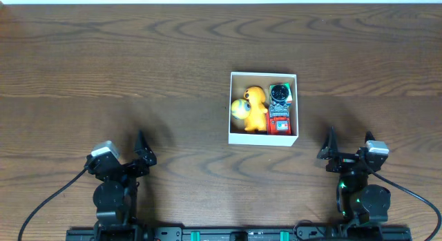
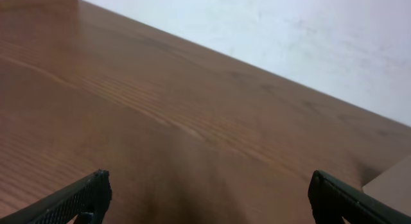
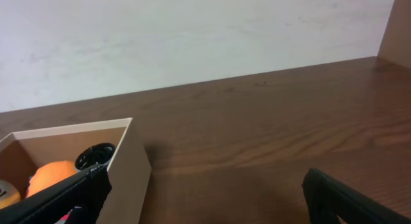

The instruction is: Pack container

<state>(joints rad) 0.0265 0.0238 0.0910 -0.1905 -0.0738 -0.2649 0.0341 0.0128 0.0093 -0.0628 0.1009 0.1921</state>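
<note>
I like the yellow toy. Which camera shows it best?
Overhead: the yellow toy shows whole, from above, inside the box. The right wrist shows just an orange bit over the box wall; the left wrist shows none of it.

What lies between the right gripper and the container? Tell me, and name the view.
Nothing: only bare wooden table separates the right gripper from the container, as the overhead view shows.

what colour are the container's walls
White; the container shows best in the overhead view.
</note>
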